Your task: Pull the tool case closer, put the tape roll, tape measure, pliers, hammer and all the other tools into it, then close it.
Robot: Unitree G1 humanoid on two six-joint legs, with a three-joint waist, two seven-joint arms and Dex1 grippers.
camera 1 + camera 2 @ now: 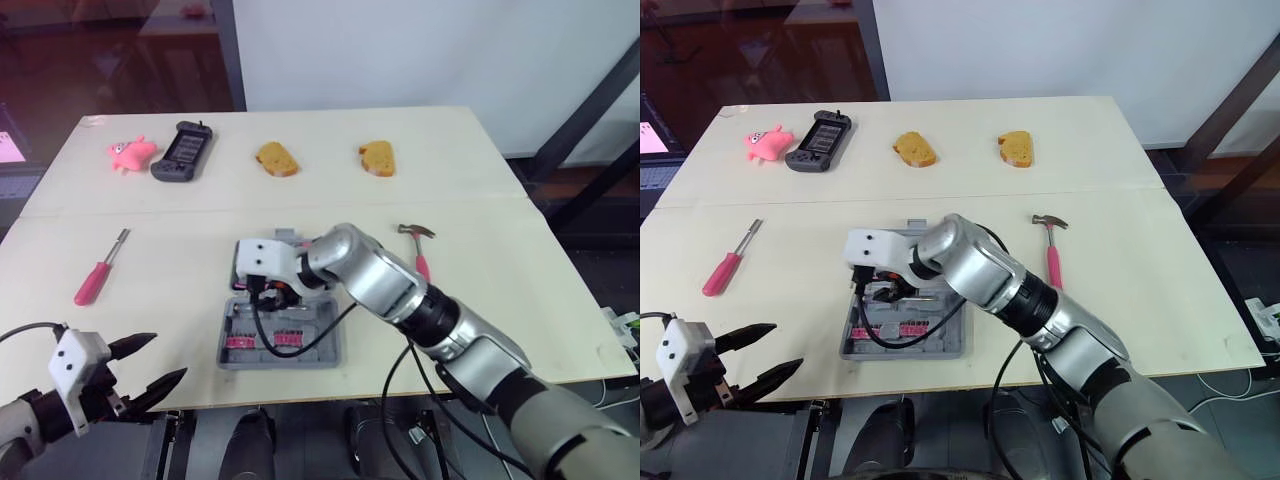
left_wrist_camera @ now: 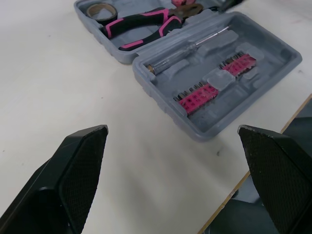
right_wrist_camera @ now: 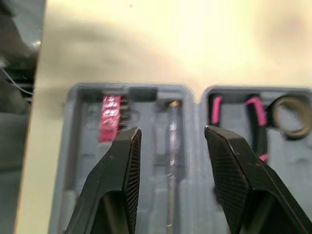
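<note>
Pale table up front, white wall behind.
A pale wooden table (image 1: 520,240) fills the middle, with a thin seam (image 1: 120,212) running left to right across it. Past its far edge a plain white wall (image 1: 420,50) takes the right side, and a dark upright post (image 1: 228,50) marks where it ends. Far left of that lies reddish-brown floor (image 1: 100,70), patchy with glare. Over on the right, dark slanted bars (image 1: 590,105) cut across the corner.

Nothing legible here: no lettering, brand or number shows on the case (image 1: 325,357), hammer (image 1: 1051,252) or screwdriver (image 1: 100,268).
</note>
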